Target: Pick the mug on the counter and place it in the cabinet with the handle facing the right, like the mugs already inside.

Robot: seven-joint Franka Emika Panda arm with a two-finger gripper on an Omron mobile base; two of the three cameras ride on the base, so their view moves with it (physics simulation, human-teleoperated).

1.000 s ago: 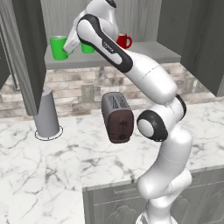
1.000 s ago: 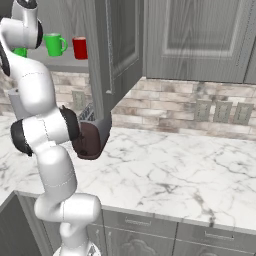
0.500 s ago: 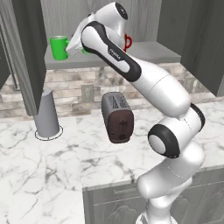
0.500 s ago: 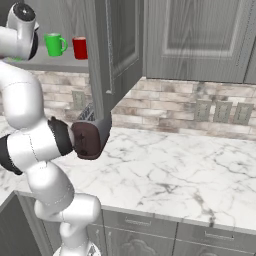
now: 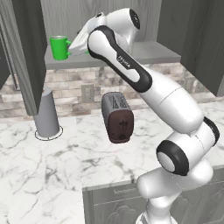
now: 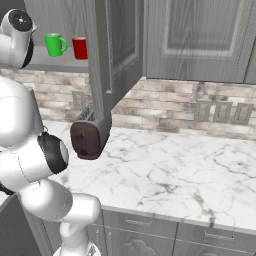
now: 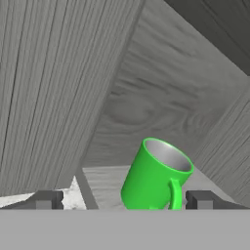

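Observation:
A bright green mug (image 5: pixel 58 47) stands upright on the shelf (image 5: pixel 144 51) of the open cabinet, at its left end. Its handle (image 5: pixel 68 44) points right, toward my hand. In the hand view the mug (image 7: pixel 155 176) sits just ahead of my fingertips (image 7: pixel 47 200), handle (image 7: pixel 175 194) facing the camera. My gripper (image 7: pixel 123 201) is open and holds nothing, its jaws apart from the mug. In the left base view the gripper (image 5: pixel 74 49) hovers right beside the mug. The marble counter (image 5: pixel 39 175) lies below.
A second green mug (image 6: pixel 54 44) and a red mug (image 6: pixel 80 48) stand further right on the shelf. An open cabinet door (image 6: pixel 107 55) hangs over a dark red toaster (image 5: pixel 117 117). A grey cone-shaped canister (image 5: pixel 47 113) stands at the counter's back left.
The hand has stayed by the green mug with its jaws open. My elbow and lower links have swung out to the right, and my forearm and wrist now hide the red mug in the left base view.

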